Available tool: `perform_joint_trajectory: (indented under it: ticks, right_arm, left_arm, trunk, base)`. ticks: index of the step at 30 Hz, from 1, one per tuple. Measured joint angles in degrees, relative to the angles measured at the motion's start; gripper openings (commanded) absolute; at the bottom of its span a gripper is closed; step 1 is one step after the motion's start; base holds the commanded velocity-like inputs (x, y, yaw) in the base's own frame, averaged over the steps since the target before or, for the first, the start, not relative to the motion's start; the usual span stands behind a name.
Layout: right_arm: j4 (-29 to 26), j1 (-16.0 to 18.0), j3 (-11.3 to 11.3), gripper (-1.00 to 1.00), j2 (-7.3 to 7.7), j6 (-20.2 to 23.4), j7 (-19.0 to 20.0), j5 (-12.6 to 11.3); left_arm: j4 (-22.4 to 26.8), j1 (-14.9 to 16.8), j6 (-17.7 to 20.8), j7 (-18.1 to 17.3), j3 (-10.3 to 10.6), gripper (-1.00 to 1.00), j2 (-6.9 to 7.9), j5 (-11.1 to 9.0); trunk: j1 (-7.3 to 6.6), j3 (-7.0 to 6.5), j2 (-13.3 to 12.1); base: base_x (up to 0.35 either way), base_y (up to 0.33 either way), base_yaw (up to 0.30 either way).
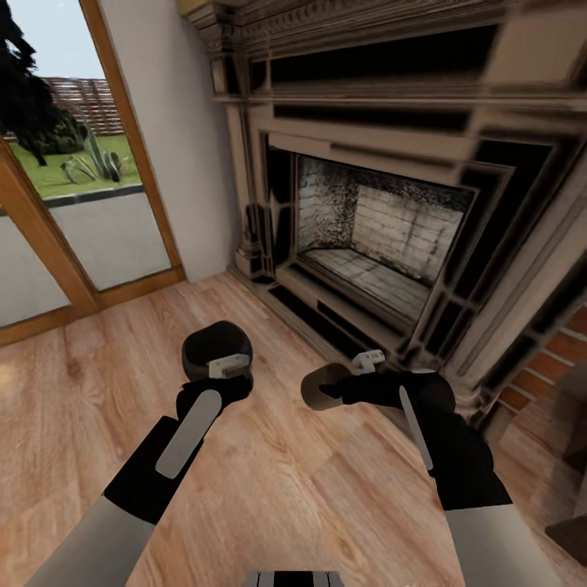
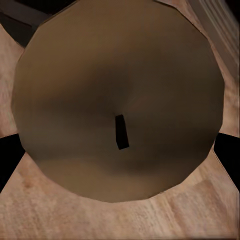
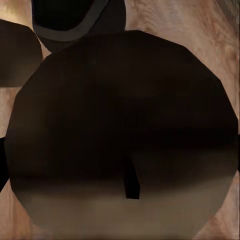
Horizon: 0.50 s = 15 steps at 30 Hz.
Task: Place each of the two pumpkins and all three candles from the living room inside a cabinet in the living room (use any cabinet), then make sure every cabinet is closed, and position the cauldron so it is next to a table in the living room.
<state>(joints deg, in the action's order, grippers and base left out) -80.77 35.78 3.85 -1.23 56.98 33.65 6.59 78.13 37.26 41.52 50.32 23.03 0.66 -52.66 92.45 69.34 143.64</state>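
Candles fill both wrist views, so I judge I am carrying two toward the cabinet: my left gripper (image 1: pixel 218 367) is clamped on one candle (image 2: pixel 117 97), and my right gripper (image 1: pixel 342 381) holds a second candle (image 3: pixel 122 130). Both hang over the floor (image 1: pixel 269 481), with the fireplace (image 1: pixel 383 244) just beyond to the right and the window (image 1: pixel 73 163) far left. Next I need to turn the base and find the cabinet.

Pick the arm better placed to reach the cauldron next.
Left, probably: the left pincer is right at the cauldron; the right pincer holds a candle farther off. Though it seems to grip a candle too.
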Motion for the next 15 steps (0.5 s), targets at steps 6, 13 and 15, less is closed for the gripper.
perform_joint_trajectory:
  ticks: [6,13,15]
  right_arm:
    - [0.0,0.0,0.1,-1.0,0.0,0.0,0.0,0.1]
    - [0.0,0.0,0.0,-1.0,0.0,0.0,0.0,0.2]
    - [0.0,0.0,0.0,-1.0,0.0,-0.1,0.0,0.2]
  left_arm:
    - [-0.1,0.0,0.0,0.0,0.0,-1.0,0.19,0.0]
    - [0.0,0.0,-0.1,-0.1,0.0,-1.0,0.98,0.0]
    - [0.0,0.0,-0.1,-0.1,0.0,-1.0,1.05,-0.1]
  trunk:
    - [0.0,-0.24,0.0]
    - [0.0,-0.56,0.0]
    - [0.0,-0.66,0.0]
  base:
    - [0.0,0.0,-0.282]
    - [-0.008,0.0,-0.282]
    - [-0.192,0.0,-0.281]
